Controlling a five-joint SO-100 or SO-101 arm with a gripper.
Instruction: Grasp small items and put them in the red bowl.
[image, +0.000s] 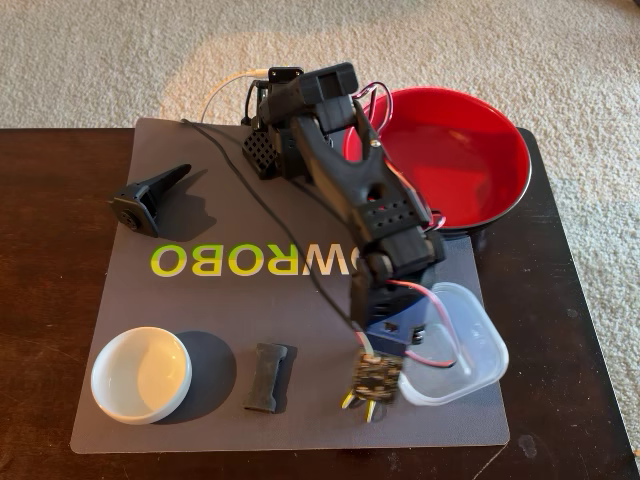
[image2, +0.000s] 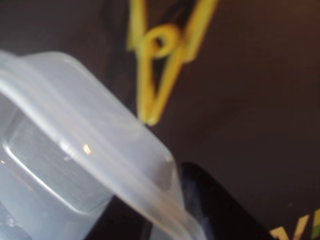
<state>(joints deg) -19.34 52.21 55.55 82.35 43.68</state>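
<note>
The red bowl (image: 450, 150) stands at the back right, over the mat's corner. My gripper (image: 403, 335) reaches down onto the left rim of the clear square container (image: 455, 350) at the mat's front right. In the wrist view that container (image2: 75, 150) fills the lower left, and two black fingers show, one on each side of its wall. The yellow clip (image2: 160, 65) lies just beyond the container, and in the fixed view the clip (image: 350, 400) peeks out below my wrist. A white dish (image: 140, 375), a grey ribbed piece (image: 268, 377) and a black wedge (image: 150, 195) lie on the left of the mat.
A grey mat (image: 250, 310) with green lettering covers the dark wooden table (image: 50, 230). The arm's base (image: 275, 110) and its wires sit at the back centre, right next to the bowl. Carpet surrounds the table.
</note>
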